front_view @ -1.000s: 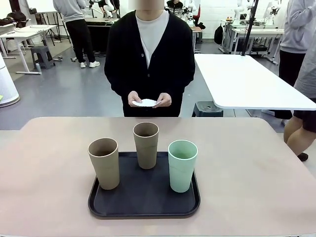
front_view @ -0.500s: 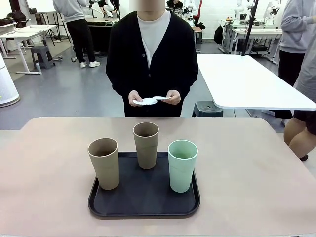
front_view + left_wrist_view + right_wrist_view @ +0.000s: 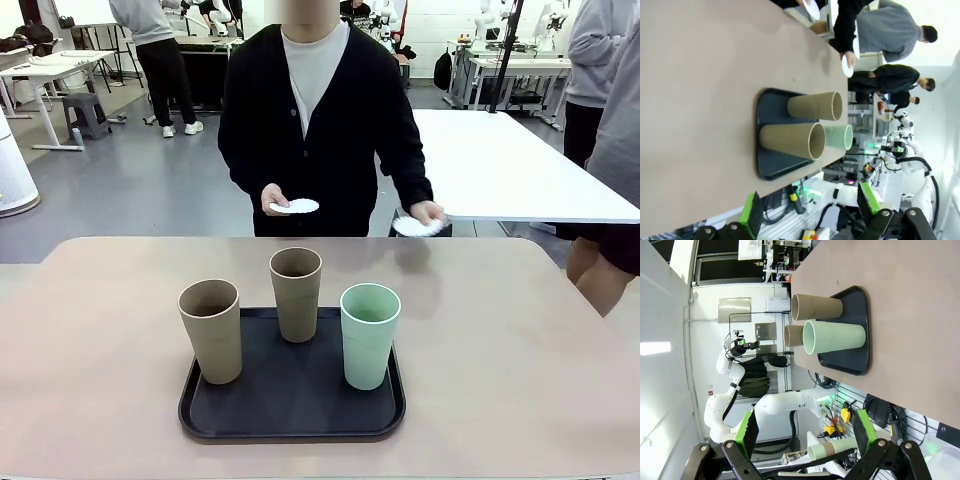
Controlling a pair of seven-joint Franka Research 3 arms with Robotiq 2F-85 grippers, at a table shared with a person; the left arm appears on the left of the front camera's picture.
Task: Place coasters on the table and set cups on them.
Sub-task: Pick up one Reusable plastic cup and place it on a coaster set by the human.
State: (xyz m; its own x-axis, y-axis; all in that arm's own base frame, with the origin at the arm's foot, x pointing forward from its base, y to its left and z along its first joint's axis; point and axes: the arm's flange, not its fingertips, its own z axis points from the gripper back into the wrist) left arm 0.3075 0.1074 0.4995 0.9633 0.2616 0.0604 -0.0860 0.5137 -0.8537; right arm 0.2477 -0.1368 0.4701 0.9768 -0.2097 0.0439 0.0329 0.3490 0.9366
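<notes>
Hanging back from the tray on the robot's side: left claw wide open, nothing btw pads; right claw same, spread and empty. Each looks across the bench at the cups, so every cup lies ahead of the claws, well apart from the pads.

Black tray sits near-centre on the bench w/ all 3 cups upright, long axis vertical, mouths up. Left tan cup is at the tray's left-front, nearest the left arm. Mint cup is at right-front, nearest the right arm. Second tan cup is at back-middle, behind the gap btw the other two. Cups don't touch, so a side grasp has room on the outer flanks. The low tray rim prob calls for a lift before any sideways move.

Bare bench top left, right and beyond the tray: room for 3 spots. No coaster down yet, so cup moves prob wait on that.

Far side: person's right hand holds a coaster stack at waist height, off the bench; count unclear. Person's left hand holds a single coaster out by the far edge, on the robot's right, beyond and right of the mint cup. My guess: first spot lands far-right, making right arm + mint cup the short route.
</notes>
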